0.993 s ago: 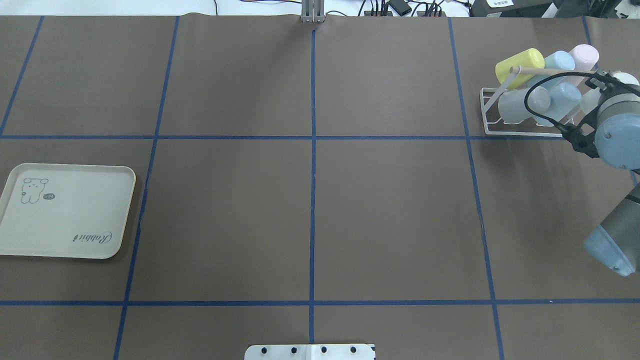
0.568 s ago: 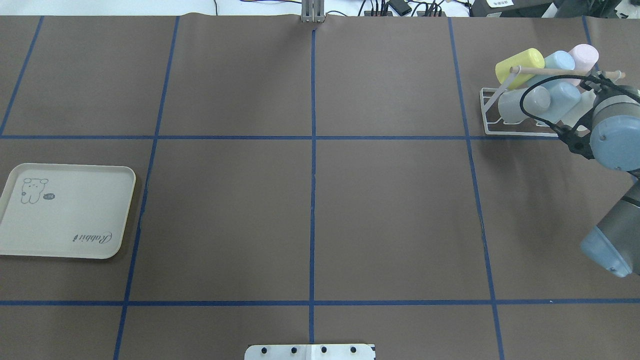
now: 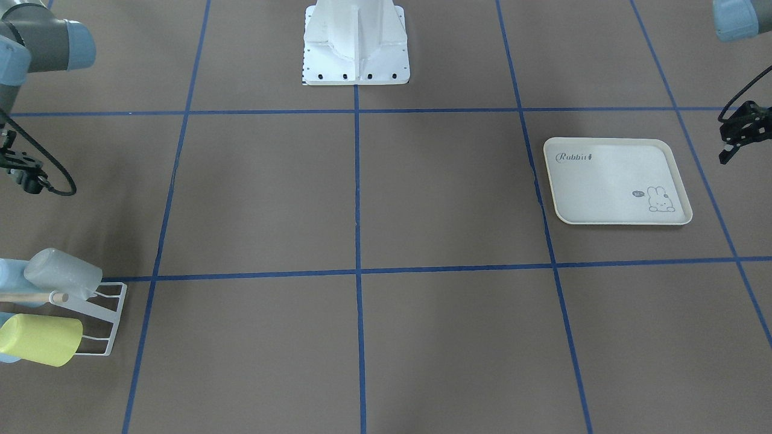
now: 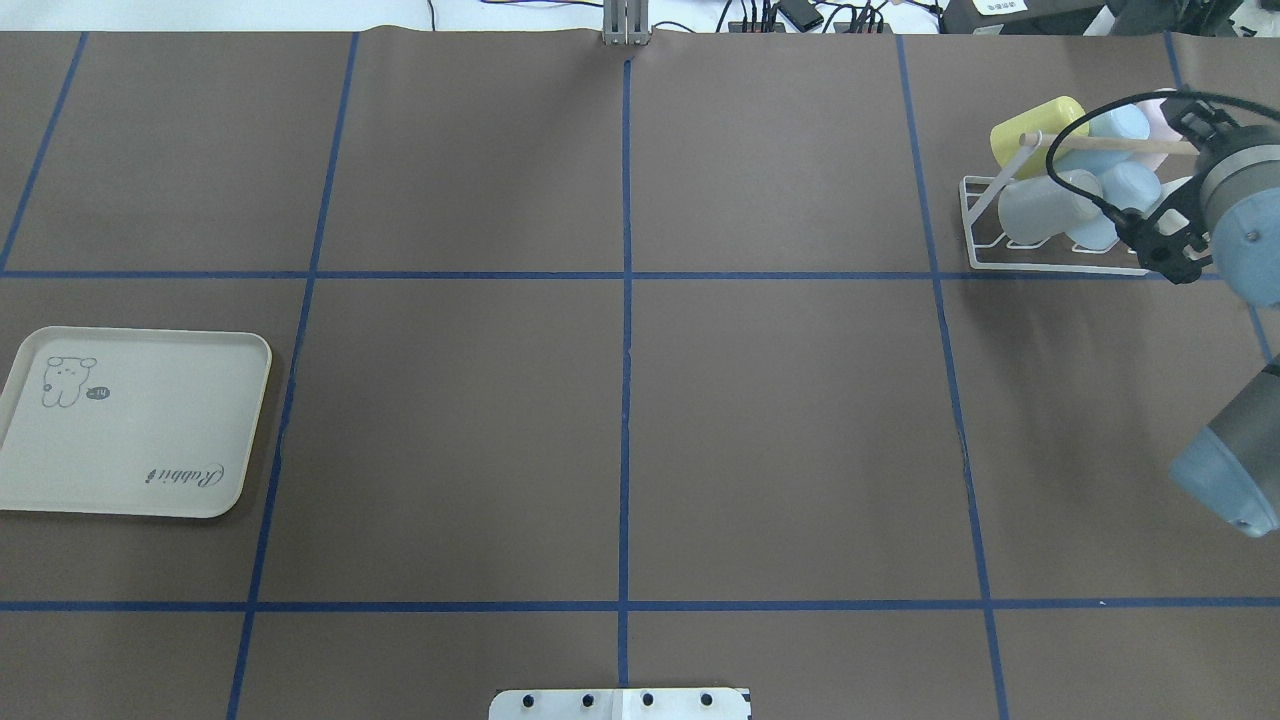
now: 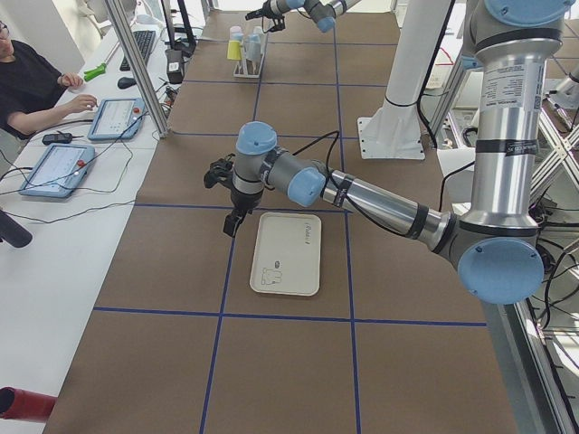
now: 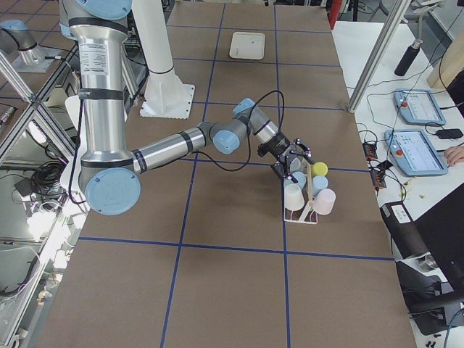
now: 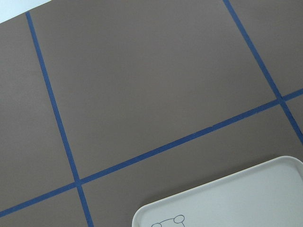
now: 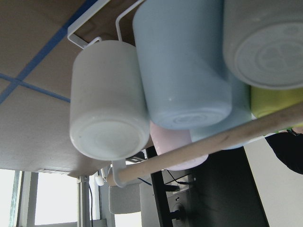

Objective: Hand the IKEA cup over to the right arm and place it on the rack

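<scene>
The white wire rack (image 4: pixel 975 225) with a wooden rod stands at the table's far right and carries several pastel cups: yellow (image 4: pixel 1040 125), grey (image 4: pixel 1030 205), blue (image 4: pixel 1125 185). The right wrist view looks closely at the cup bottoms, with a white cup (image 8: pixel 109 109) on the peg at the rod's end. The right arm (image 4: pixel 1240 210), with its thick looping cable, hovers beside the rack. Its gripper (image 6: pixel 293 159) is next to the cups with nothing in it; its jaws are open. My left gripper (image 3: pixel 733 144) is open and empty, beyond the tray's outer edge.
A cream rabbit-print tray (image 4: pixel 130 440) with nothing on it lies at the table's left; its corner shows in the left wrist view (image 7: pixel 227 198). The white robot base (image 3: pixel 356 54) stands at the near edge. Operators' tablets (image 5: pixel 68 163) lie past the far edge.
The right arm's wrist and its cable loop have moved toward the far side of the table along the rack. The left arm and the tray have not moved.
</scene>
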`<state>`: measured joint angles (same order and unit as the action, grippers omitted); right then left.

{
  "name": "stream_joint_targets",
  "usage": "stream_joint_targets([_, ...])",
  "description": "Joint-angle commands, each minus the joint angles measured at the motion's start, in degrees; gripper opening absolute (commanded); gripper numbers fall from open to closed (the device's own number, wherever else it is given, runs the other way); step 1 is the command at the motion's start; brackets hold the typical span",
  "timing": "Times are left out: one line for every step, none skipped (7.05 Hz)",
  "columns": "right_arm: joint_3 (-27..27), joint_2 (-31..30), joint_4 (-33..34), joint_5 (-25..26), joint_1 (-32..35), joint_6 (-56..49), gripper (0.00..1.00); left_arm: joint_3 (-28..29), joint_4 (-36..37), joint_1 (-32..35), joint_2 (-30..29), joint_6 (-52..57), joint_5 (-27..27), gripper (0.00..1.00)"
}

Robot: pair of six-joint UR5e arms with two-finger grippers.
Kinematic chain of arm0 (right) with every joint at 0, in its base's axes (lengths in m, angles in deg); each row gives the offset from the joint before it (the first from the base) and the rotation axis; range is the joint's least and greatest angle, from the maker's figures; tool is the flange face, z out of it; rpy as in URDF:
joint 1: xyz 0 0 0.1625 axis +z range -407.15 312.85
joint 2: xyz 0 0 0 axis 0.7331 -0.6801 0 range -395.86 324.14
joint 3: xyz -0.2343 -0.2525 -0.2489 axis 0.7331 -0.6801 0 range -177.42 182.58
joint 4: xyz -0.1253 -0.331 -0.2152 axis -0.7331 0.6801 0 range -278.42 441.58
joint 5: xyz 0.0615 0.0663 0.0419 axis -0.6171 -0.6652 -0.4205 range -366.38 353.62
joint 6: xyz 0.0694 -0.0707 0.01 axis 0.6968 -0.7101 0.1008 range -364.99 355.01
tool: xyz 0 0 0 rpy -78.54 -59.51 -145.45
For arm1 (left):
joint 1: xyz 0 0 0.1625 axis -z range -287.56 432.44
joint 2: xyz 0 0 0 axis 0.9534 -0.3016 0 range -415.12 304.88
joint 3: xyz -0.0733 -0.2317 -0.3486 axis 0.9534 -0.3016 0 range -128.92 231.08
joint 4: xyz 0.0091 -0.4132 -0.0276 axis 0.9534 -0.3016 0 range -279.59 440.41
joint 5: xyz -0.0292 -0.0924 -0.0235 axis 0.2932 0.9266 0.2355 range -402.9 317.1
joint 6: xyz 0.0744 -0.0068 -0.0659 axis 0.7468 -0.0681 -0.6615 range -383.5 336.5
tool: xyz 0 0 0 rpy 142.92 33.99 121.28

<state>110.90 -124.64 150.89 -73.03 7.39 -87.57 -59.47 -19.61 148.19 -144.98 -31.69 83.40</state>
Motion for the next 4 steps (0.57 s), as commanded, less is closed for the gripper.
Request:
stream_joint_targets([1.0,-0.3,0.1,-18.2,10.9,9.8,0.99,-0.2,0.0,0.1,0.0,0.0,0.0,1.0])
stream_joint_targets([0.4,-0.6,0.5,-26.3,15.2,12.9,0.99,-0.2,0.0,0.4,0.0,0.1,0.0,1.0])
stream_joint_targets([-0.8,-1.6,1.3,-34.9,19.4,18.4,0.99,-0.1,0.0,0.5,0.0,0.2,0.0,1.0])
stream_joint_targets([-2.5,-2.3,1.8,-42.8,23.5,22.8,0.99,0.0,0.0,0.6,0.0,0.3,-0.1,1.0])
